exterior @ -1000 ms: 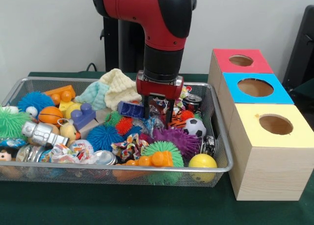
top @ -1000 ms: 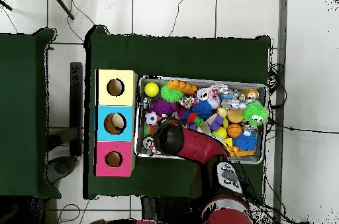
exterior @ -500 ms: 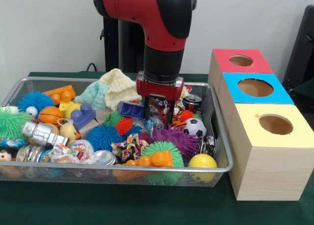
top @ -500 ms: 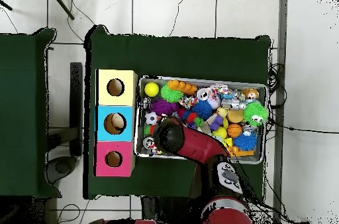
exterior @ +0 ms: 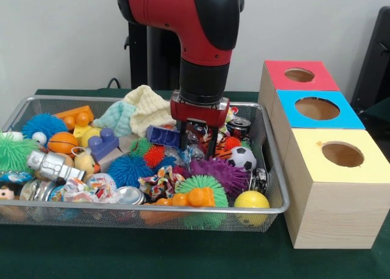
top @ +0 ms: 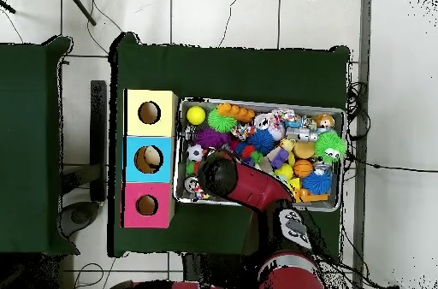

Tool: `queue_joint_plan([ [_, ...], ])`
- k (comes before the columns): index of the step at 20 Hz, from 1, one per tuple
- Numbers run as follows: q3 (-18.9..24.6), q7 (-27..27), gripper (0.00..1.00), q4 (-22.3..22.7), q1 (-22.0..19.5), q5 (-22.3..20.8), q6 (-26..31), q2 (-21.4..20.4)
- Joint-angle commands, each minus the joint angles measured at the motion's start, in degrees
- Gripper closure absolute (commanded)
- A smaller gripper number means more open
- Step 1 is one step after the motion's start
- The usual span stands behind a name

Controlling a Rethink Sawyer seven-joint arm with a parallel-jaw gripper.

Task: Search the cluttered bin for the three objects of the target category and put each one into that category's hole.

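Green cloth carries the wire bin [exterior: 277, 209]; the gripper [exterior: 197, 152], fingers spread and empty, should descend straight beside the soccer ball [exterior: 242, 158].

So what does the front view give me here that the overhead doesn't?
Front only: the gripper with its two fingers apart, down among the toys, and the cream knitted cloth. Overhead only: something pale inside the blue box's hole, with the arm hiding the gripper. Both show the wire bin, the yellow ball, the soccer ball and all three boxes.
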Motion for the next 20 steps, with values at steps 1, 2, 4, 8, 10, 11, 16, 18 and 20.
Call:
queue_joint_plan([
  [1, 2.8, 14.9, 0.00, -1.8, -0.1, 3.0, -6.9, 4.4],
  [2, 2.7, 14.7, 0.00, -2.5, -0.2, 3.0, -7.3, 5.3],
  [4, 2.8, 14.1, 0.00, -3.3, -0.7, 2.6, -8.2, 6.3],
  [8, 2.4, 13.5, 0.00, -4.0, -0.7, 2.7, -9.3, 7.3],
  [10, 1.9, 13.6, 0.00, -3.9, -0.3, 2.9, -9.9, 8.0],
  [11, 2.2, 13.3, 0.00, -4.0, -0.6, 2.8, -10.1, 8.3],
  [16, 2.4, 12.6, 0.00, -4.5, -1.0, 2.7, -10.1, 8.9],
  [18, 2.2, 12.8, 0.00, -4.3, -0.8, 2.9, -9.9, 8.7],
  [20, 2.0, 12.4, 0.00, -4.3, -0.8, 2.6, -9.5, 8.5],
])
